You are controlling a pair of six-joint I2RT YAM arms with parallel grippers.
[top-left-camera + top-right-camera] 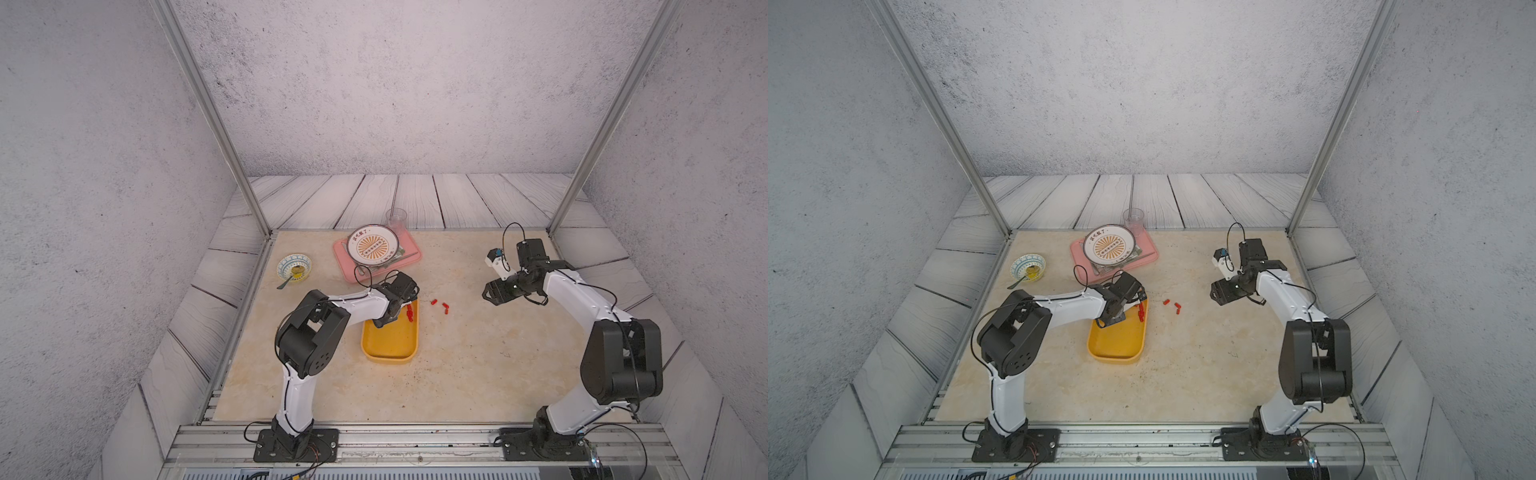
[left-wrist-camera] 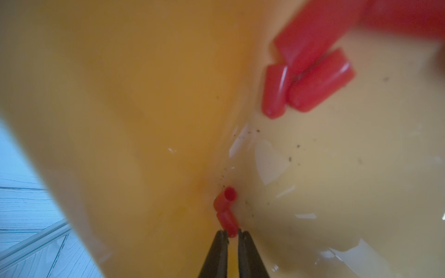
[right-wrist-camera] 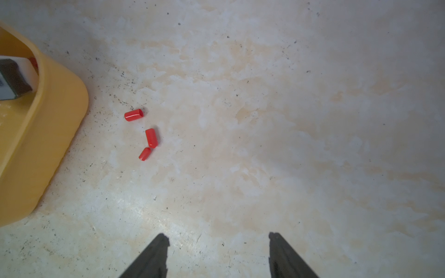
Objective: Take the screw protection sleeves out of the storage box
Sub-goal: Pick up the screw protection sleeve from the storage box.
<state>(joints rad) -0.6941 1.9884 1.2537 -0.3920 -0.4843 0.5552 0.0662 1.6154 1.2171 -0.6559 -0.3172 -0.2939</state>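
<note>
**Left gripper nipping a sleeve in the yellow box; three sleeves out on the table**

Your left gripper (image 2: 233,234) is down inside the storage box (image 1: 390,347), its jaws nearly together around the end of one red piece. This pinched sleeve (image 2: 227,222) lies where the box floor meets the wall. It touches a second sleeve (image 2: 225,199), whose open end faces the wrist camera.

More of the screw protection sleeves (image 2: 313,79) sit bunched along the same wall. In both top views they show as a red cluster (image 1: 409,312) (image 1: 1140,312) at the box's far right edge, just beside the gripper.

Three loose sleeves lie on the table (image 1: 478,374) just right of the box. One lies alone (image 3: 134,114), and two others touch end to end (image 3: 151,137) (image 3: 145,153).

Your right gripper (image 3: 218,240) hangs over bare tabletop with its jaws spread wide and holds nothing.

Further back, a patterned plate (image 1: 351,246) rests on a pink tray (image 1: 345,268), with a clear cup (image 1: 396,219) at the tray's far corner. A small bowl (image 1: 283,266) near the table's left edge holds a spoon (image 1: 286,284).
</note>
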